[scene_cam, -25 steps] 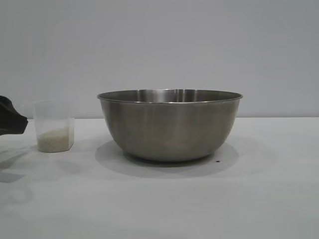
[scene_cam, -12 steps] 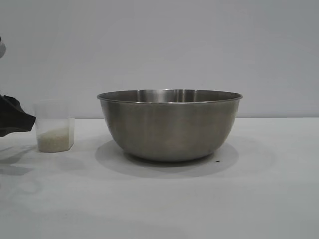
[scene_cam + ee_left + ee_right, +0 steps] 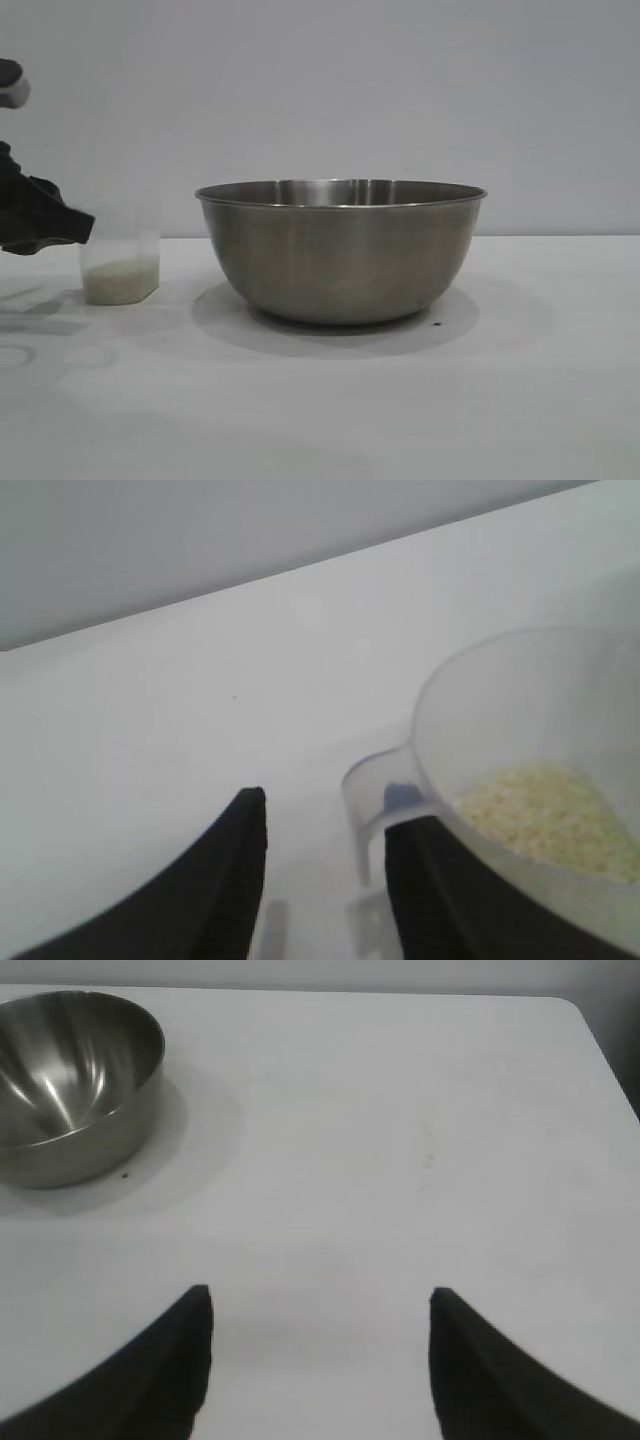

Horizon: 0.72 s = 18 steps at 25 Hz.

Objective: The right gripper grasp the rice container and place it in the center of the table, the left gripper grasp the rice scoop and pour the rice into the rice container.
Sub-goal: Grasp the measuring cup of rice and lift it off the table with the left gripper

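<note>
The rice container, a wide steel bowl, stands mid-table; it also shows far off in the right wrist view. Left of it stands the rice scoop, a frosted plastic cup holding a low heap of rice. My left gripper reaches in from the left edge at the cup's upper side. It is open. The cup's loop handle lies between the fingers, hard against one finger, with a gap to the other. My right gripper is open over bare table, well away from the bowl.
The white table spreads in front of and to the right of the bowl. Its far right corner shows in the right wrist view. A plain grey wall stands behind.
My left gripper has moved right and up to the cup. The cup has shifted a little to the right, toward the bowl. The bowl has not moved.
</note>
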Motion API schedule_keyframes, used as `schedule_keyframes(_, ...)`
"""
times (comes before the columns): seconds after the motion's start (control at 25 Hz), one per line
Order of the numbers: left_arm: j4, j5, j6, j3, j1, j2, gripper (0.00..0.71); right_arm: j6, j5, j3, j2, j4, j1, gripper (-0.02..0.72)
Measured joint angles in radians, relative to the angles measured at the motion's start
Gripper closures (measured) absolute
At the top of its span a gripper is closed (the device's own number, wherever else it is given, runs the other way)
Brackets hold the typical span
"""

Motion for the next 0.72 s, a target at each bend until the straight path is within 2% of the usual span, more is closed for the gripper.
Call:
schedule_keyframes(0.04,0.0,0.0,0.002,-0.013,0.0,0.014,0.455,0.0,0.0,0.0,0.0,0.0,0.0,0.304)
schedule_keyframes(0.16,0.028,0.0,0.011,-0.049,0.0,0.052,0.616,0.0,0.0,0.0,0.0,0.0,0.0,0.304)
schedule_keyframes(0.28,0.06,0.002,0.023,-0.068,0.0,0.062,0.71,0.0,0.0,0.0,0.0,0.0,0.0,0.304)
schedule_keyframes(0.72,0.074,0.0,0.064,-0.075,0.0,0.062,0.71,0.0,0.0,0.0,0.0,0.0,0.0,0.304)
